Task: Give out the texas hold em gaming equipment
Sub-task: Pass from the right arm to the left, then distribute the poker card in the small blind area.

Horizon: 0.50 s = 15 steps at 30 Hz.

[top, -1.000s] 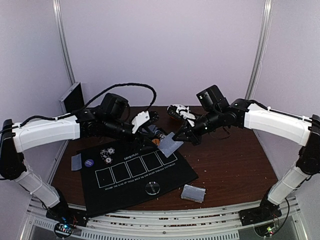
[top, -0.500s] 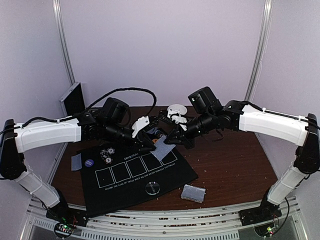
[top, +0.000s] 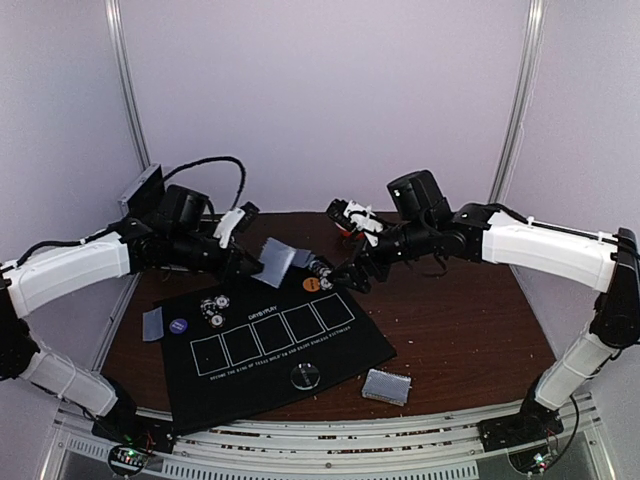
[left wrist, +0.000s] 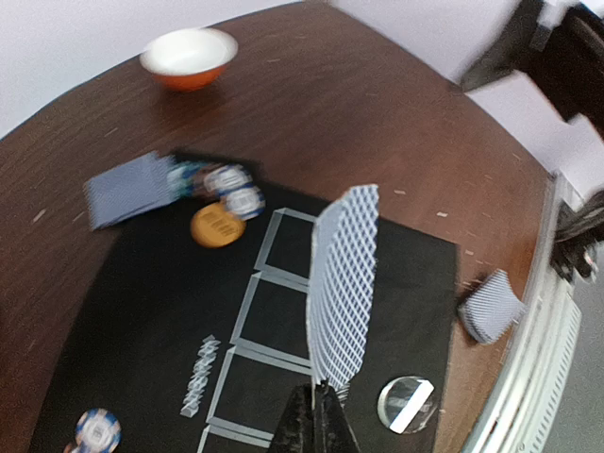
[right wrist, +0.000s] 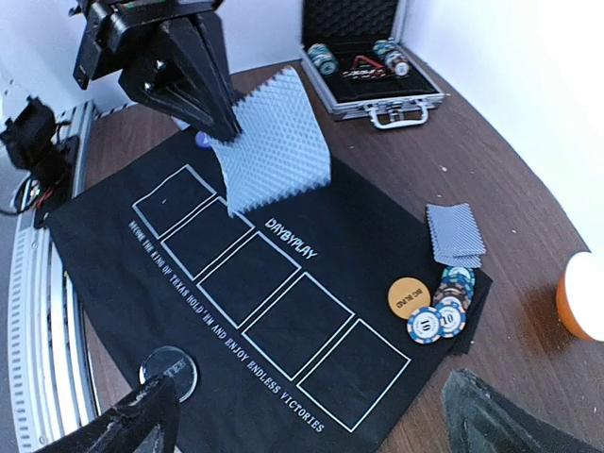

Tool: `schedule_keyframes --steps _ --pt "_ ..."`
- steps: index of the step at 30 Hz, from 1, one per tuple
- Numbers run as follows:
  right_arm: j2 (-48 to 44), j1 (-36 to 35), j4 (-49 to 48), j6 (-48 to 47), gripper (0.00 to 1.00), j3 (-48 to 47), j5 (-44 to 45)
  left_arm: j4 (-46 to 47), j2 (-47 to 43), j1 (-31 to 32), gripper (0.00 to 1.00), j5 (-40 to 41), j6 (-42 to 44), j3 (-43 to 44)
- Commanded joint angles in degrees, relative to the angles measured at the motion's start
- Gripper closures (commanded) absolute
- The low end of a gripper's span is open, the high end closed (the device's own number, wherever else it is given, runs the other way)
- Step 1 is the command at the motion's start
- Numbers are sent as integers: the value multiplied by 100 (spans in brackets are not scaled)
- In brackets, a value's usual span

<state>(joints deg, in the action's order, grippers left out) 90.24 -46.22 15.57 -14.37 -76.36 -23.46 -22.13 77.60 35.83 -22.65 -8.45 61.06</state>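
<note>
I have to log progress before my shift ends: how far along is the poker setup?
Looks done: chips, a disc and a few cards sit at each end of the mat. In hand: the left gripper pinches one card in the air; the right gripper is open. Left: the five boxes are bare, and the deck lies beside the mat.

**Top external:** fixed, high behind the near edge of the table [top: 460, 330], facing forward and down; distant, whole tabletop covered.

**Left wrist:** close above the black five-box mat [left wrist: 142, 311], facing rightward across it, near-edge rail [left wrist: 552, 330] at frame right.

**Right wrist:** close, facing leftward over the mat.

**Shared by all three:** mat, orange disc [right wrist: 409, 297], clear disc [right wrist: 169, 370].
</note>
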Motion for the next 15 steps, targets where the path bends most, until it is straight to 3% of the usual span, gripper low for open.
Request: schedule_keyframes --steps 1,5,12,15 --pt "-383 266 -690 473 0 501 254 -1501 -855 -1602 100 141 -1547 -492" --pt "-453 393 -1129 497 0 969 10 -2595 -1407 -3376 100 57 -1807 -770" --pt "-369 768 -1511 420 0 1315 -694 -3186 -1312 -4313 100 1403 -2170 -828" --pt "-302 954 -1526 353 0 1342 -1052 -3235 -1286 -4575 100 1621 -2167 -927"
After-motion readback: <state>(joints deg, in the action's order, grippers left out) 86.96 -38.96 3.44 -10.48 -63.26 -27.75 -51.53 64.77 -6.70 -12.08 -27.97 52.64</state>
